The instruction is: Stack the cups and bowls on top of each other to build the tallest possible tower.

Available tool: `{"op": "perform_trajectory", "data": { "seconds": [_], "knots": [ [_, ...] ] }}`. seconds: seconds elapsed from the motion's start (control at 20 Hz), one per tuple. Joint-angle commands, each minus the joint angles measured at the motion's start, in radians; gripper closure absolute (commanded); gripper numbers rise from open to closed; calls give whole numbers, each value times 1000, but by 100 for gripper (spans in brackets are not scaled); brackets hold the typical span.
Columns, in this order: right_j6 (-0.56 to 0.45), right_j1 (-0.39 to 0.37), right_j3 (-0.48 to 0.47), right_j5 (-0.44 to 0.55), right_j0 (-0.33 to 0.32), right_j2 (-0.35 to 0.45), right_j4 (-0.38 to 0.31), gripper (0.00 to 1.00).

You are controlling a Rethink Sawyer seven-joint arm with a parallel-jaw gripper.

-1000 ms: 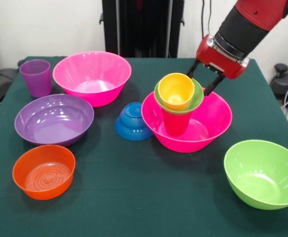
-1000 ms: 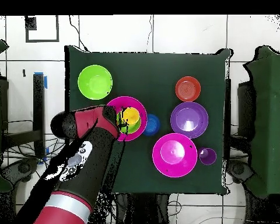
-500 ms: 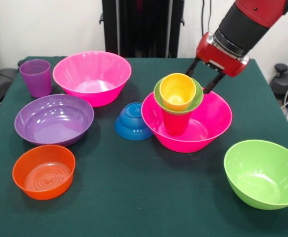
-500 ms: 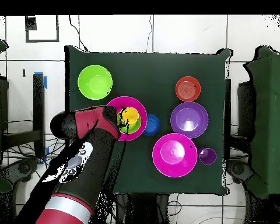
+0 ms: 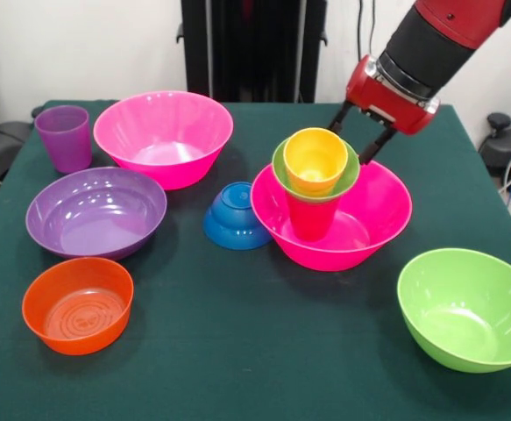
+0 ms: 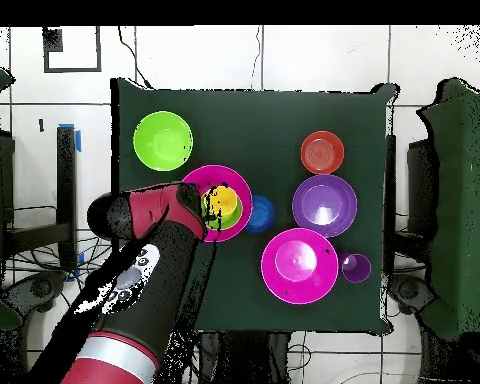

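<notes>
So the red-and-black gripper (image 5: 353,133) hangs just behind the stack, fingers spread wide with nothing between them; the stack is a red plastic cup (image 5: 310,219) standing in the nearer hot pink bowl (image 5: 378,210), with a small green bowl (image 5: 350,174) on it and a yellow-orange cup (image 5: 314,160) nested on top; a small blue bowl (image 5: 234,216) sits upside down just beside that pink bowl; purple ridged cup (image 5: 63,138), second hot pink bowl (image 5: 163,136), wide purple bowl (image 5: 95,211), shallow orange bowl (image 5: 78,304) and lime green bowl (image 5: 466,308) sit apart on the dark green table (image 5: 255,351).
</notes>
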Motion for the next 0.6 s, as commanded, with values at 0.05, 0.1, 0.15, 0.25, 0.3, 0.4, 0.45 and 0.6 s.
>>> {"op": "perform_trajectory", "data": {
  "seconds": [0.05,0.1,0.15,0.25,0.3,0.4,0.45,0.6],
  "knots": [
    [87,1,42,124,-10,96,16,0],
    [88,1,43,136,-10,95,17,0],
    [87,2,38,145,-13,96,18,0],
    [84,0,37,168,-14,97,19,0],
    [86,-4,41,175,-12,97,20,0],
    [88,-11,50,190,-9,97,21,0],
    [90,-15,54,197,-7,97,22,0],
    [95,-22,72,201,-3,98,22,0]
  ]
}}
